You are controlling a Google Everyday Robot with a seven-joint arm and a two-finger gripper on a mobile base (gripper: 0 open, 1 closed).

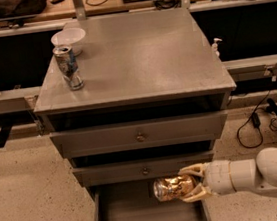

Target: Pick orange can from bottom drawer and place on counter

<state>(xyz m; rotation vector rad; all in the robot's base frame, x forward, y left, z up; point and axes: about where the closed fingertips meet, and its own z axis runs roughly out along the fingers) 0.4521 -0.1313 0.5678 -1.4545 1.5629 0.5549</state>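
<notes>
Hand (189,184) grips the orange can (168,188) sideways, just above the open bottom drawer (136,218). Best to draw it outward past the upper drawer fronts (102,139) before lifting, then stand it upright on the worktop (142,56), away from the blue can (69,68).

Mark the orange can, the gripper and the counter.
orange can (169,188): camera view, middle of its label.
gripper (187,184): camera view, midway between fingertips, clamping the can at the bottom drawer (141,218).
counter (142,56): camera view, bare middle of the top.

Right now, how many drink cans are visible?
2: a blue-and-silver can upright, left on the grey counter; a crinkled orange-gold can sideways in the tool over the grey bottom drawer.
</notes>
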